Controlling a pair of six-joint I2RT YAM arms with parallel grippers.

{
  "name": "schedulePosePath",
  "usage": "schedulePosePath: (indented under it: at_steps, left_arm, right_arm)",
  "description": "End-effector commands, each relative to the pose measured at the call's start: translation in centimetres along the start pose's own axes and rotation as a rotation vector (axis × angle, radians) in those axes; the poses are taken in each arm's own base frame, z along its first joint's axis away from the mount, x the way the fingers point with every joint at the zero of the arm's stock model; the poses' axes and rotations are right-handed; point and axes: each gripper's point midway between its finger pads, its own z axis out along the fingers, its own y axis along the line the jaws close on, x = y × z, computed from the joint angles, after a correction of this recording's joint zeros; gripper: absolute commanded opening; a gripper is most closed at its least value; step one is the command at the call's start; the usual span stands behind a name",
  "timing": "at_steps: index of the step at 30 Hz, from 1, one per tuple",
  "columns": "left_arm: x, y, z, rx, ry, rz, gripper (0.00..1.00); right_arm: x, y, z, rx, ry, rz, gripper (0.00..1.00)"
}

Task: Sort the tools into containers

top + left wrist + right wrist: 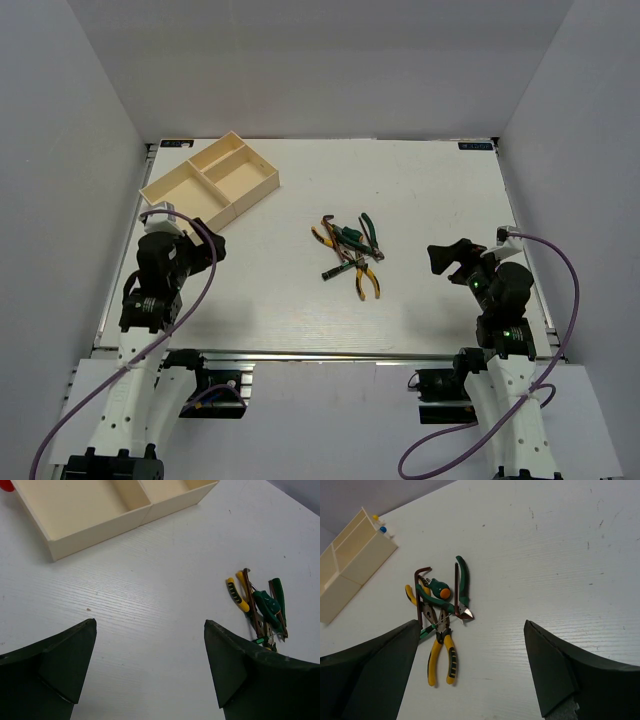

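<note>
One white table [440, 190] is shared by everything, and the cream tray [252, 200] is set at its far left corner. Both the left gripper [149, 625] and the right gripper [470, 624] are held above the table with jaws spread fully, and nothing is gripped by either. All the tools [350, 255] are heaped together near mid-table, well apart from the tray. The yellow-handled pliers [452, 660] and green-handled cutters [462, 575] are judged stiff and fairly heavy, best taken across both sleeved handles near the pivot. The thin dark rods [416, 597] are judged light and slippery and, being tangled in the heap, are likely to be dragged along unless lifted singly
</note>
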Motion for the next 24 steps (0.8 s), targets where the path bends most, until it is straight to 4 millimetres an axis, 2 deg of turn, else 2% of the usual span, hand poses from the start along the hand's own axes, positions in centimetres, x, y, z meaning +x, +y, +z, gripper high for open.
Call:
schedulePosePath:
  at_steps: [1, 5, 11, 13, 15, 16, 17, 20, 24]
  left_arm:
    - [0.4, -0.2, 0.1, 0.015, 0.014, 0.017, 0.98]
    - [0.5, -0.1, 0.4, 0.015, 0.019, 0.029, 0.98]
    - [1.3, -1.7, 0.8, 0.117, 0.074, 0.103, 0.96]
    - [1.3, -3.1, 0.8, 0.194, 0.108, 0.132, 0.89]
    - [0.7, -4.2, 0.9, 0.246, 0.121, 0.162, 0.87]
    - [1.7, -4.7, 1.4, 0.281, 0.185, 0.177, 0.85]
    - [0.7, -5.6, 1.4, 0.309, 0.183, 0.186, 0.84]
    - [1.3, -7.4, 2.1, 0.399, 0.261, 0.198, 0.81]
    - [0.5, -8.5, 3.2, 0.411, 0.272, 0.214, 0.78]
  right_arm:
    - [-0.8, 0.3, 0.0, -0.008, -0.028, -0.019, 0.89]
    - [-0.4, 0.4, 0.0, -0.026, -0.02, -0.028, 0.89]
    - [-0.1, 0.3, 0.2, -0.026, -0.008, -0.029, 0.89]
    - [-0.2, 0.4, 0.2, -0.028, -0.008, -0.03, 0.89]
    - [-0.4, 0.5, 0.2, -0.034, -0.007, -0.033, 0.89]
    - [-0.3, 0.6, 0.3, -0.036, -0.004, -0.031, 0.89]
    - [-0.4, 0.6, 0.2, -0.037, -0.004, -0.034, 0.89]
    - [-0.4, 0.7, 0.3, -0.041, -0.004, -0.035, 0.89]
    - [-0.2, 0.7, 0.3, -0.044, 0.001, -0.034, 0.89]
